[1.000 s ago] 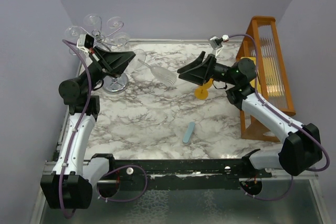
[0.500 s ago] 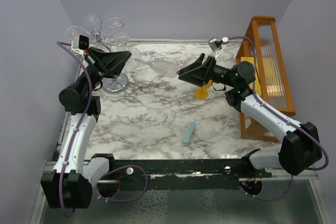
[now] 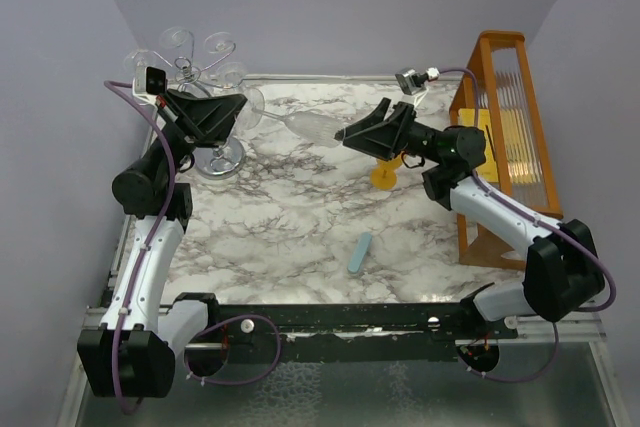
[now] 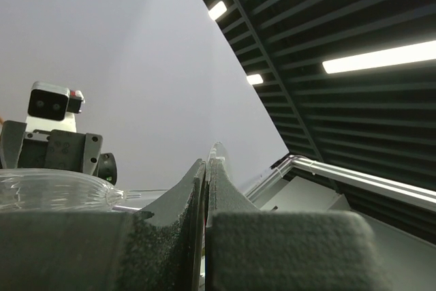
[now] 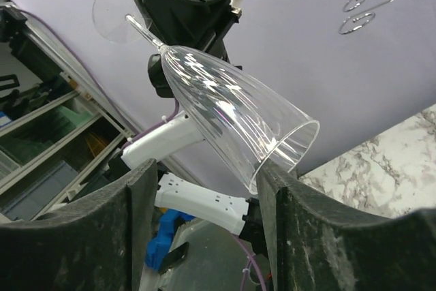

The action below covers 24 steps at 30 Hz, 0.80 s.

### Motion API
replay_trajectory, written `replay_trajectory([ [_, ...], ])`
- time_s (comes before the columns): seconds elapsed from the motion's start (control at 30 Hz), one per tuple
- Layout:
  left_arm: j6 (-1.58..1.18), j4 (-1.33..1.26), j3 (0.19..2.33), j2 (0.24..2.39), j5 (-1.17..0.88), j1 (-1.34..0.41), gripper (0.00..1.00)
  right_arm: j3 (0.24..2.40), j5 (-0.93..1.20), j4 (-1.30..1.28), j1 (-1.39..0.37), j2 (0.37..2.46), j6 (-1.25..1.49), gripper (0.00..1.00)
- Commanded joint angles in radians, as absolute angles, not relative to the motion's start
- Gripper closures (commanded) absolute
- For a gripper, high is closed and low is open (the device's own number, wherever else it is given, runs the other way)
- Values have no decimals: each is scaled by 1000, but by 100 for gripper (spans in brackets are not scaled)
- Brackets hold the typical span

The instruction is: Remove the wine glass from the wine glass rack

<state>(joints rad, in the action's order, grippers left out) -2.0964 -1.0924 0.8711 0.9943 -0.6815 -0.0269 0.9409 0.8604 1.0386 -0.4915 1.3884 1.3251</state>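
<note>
We judge the lift done: the wine glass [image 3: 312,128] hangs level at upper centre, clear of the wine glass rack [image 3: 228,159], foot pinched in the left gripper [image 3: 244,113]; the right gripper [image 3: 348,136] is spread at the bowl's rim, so only handover or set-down remains

Pale lavender walls [image 3: 330,7] enclose a white, grey-veined marble worktop [image 3: 290,217] on three sides. Overhead, a dark slatted ceiling [image 4: 354,5] carries long bright strip lights [image 4: 378,58].

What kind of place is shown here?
Probably a robot test cell, not a home: a marble-pattern table boxed in by plain lilac walls, with the left arm and right arm bolted at its near edge.
</note>
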Motion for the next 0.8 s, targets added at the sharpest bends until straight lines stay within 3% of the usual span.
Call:
replay_trajectory([
  [0.0, -2283, -1154, 886, 991, -637, -34, 100, 944, 882, 1218, -506, 1418, 1432, 44],
  [0.67, -2360, -1326, 813, 987, -503, -45, 100, 992, 759, 1546, -534, 1521, 1611, 91],
  [0.77, -2338, -1323, 816, 980, -502, -44, 88, 1000, 751, 1566, -534, 1530, 1614, 97],
])
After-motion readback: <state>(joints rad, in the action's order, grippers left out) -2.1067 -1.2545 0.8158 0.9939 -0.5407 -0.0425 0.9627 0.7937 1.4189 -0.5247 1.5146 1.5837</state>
